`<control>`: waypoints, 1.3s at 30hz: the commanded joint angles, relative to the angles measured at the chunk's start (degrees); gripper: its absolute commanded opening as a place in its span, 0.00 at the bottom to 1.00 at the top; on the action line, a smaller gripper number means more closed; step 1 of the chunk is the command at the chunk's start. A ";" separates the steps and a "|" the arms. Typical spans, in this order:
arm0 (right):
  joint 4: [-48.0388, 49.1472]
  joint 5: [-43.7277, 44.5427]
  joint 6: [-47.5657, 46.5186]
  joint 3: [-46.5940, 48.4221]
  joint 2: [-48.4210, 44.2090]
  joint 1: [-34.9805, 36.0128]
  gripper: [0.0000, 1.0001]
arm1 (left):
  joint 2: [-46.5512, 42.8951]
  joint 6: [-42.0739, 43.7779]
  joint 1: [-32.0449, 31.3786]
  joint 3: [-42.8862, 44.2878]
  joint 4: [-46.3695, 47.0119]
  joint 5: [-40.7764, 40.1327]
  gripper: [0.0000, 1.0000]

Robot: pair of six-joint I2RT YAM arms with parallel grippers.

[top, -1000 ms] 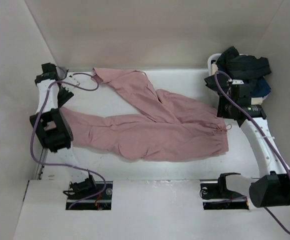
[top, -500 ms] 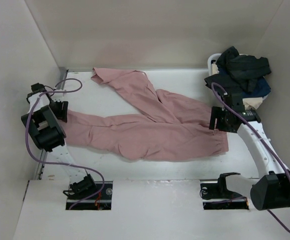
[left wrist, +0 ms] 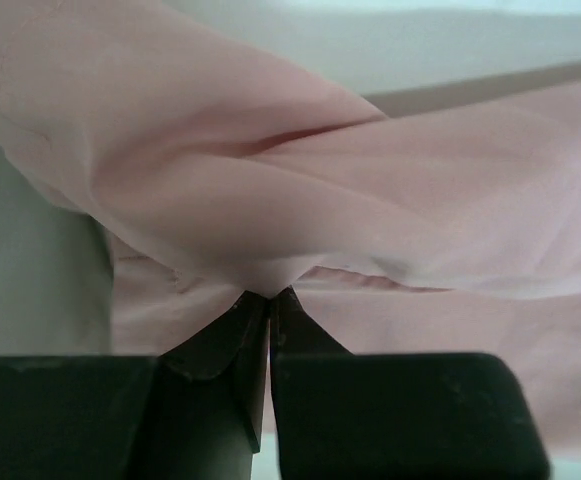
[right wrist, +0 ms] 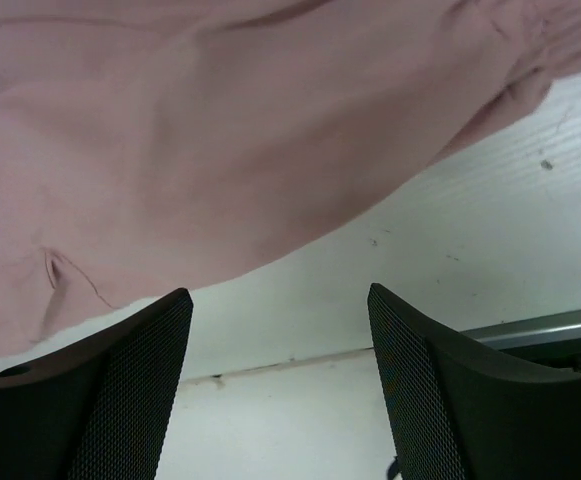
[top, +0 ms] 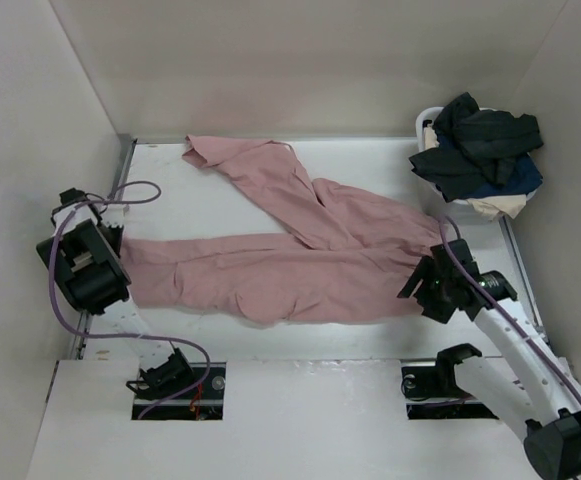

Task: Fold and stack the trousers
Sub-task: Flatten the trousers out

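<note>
Right hand [right wrist: 278, 300] nearer, beside trousers [right wrist: 220, 150]

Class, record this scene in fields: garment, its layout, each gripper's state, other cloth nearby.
Garment: trousers, dusty pink
Layout: spread out on the table, unfolded, waist right, legs leftward
Left gripper: shut, pinching the near leg's end
Right gripper: open, empty, by the waist's near edge
Other cloth: dark garments piled at far right
</note>
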 commanded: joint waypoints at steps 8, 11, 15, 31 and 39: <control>7.46 14.25 17.21 -4.99 3.79 -4.79 0.78 | -14.18 -1.41 4.94 0.48 -8.40 -2.43 0.04; 10.89 14.96 15.19 -6.83 5.81 -9.19 0.77 | -14.28 -2.82 3.96 3.82 -9.12 0.04 0.12; 16.08 15.31 14.39 -10.35 8.89 -10.08 0.71 | -10.51 -2.99 3.96 5.85 -6.84 0.48 0.24; 25.31 13.47 16.15 -7.45 21.54 -7.18 0.35 | 8.31 -1.51 2.74 11.83 -12.02 0.83 0.31; 3.91 26.36 17.56 -4.30 4.44 -10.16 0.00 | -2.39 -2.73 2.38 13.48 -3.76 -0.05 0.00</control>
